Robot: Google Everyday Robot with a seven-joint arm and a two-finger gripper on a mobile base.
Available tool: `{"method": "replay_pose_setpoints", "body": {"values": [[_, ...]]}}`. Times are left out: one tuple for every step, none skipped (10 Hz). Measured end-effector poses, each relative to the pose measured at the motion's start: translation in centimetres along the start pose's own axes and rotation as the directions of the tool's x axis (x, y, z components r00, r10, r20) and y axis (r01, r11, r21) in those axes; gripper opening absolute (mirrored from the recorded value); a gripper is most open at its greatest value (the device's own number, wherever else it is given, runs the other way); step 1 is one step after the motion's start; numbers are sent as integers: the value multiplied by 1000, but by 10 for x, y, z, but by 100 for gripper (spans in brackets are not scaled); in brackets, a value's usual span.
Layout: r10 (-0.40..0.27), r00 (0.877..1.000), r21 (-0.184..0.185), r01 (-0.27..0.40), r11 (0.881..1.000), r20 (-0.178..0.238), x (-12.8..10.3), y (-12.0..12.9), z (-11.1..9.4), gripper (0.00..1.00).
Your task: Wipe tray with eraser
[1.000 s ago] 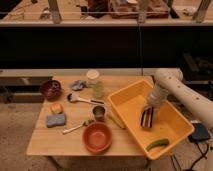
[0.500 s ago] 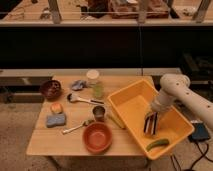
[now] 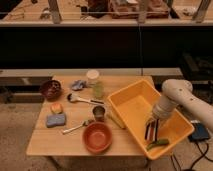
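Eraser (image 3: pixel 152 131): dark oblong block with lengthwise stripes, standing on end on the floor of the yellow tray (image 3: pixel 131 106), near the tray's front right wall. Held from above by the gripper (image 3: pixel 153 123); jaws clamped on the eraser's upper part, lower end touching the tray floor. Arm (image 3: pixel 176 97) white, reaching in from the right and bending down over the tray's right wall.

Tray set askew at the right end of the wooden bench (image 3: pixel 69 141), one corner overhanging the front right corner. Green curved cucumber-like piece (image 3: pixel 157 144) lying inside the tray at its front corner, just beside the eraser.

Elsewhere on the bench: orange-brown bowl (image 3: pixel 97 137) at the front edge, centre; small metal cup (image 3: pixel 99 112) just behind it; spoon (image 3: pixel 76 127) to the bowl's left; blue-grey sponge (image 3: pixel 56 120) toward the left edge, with a small orange block (image 3: pixel 56 107) behind it; dark bowl (image 3: pixel 50 89) at the back left corner; brush (image 3: pixel 82 98) mid-bench; crumpled blue-grey cloth (image 3: pixel 78 84) and a lidded jar (image 3: pixel 95 83) near the back edge. Yellow-green stick-like item (image 3: pixel 115 120) lying against the tray's left wall.
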Motion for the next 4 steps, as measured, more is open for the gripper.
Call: {"method": "replay_pose_setpoints", "body": {"values": [[-5, 1000, 3, 5, 1000, 5, 1, -3, 0, 30], [-6, 1000, 6, 6, 1000, 7, 2, -3, -1, 23], [-8, 1000, 7, 8, 1000, 8, 2, -4, -1, 16], [-8, 1000, 7, 7, 1000, 8, 2, -4, 0, 13]]}}
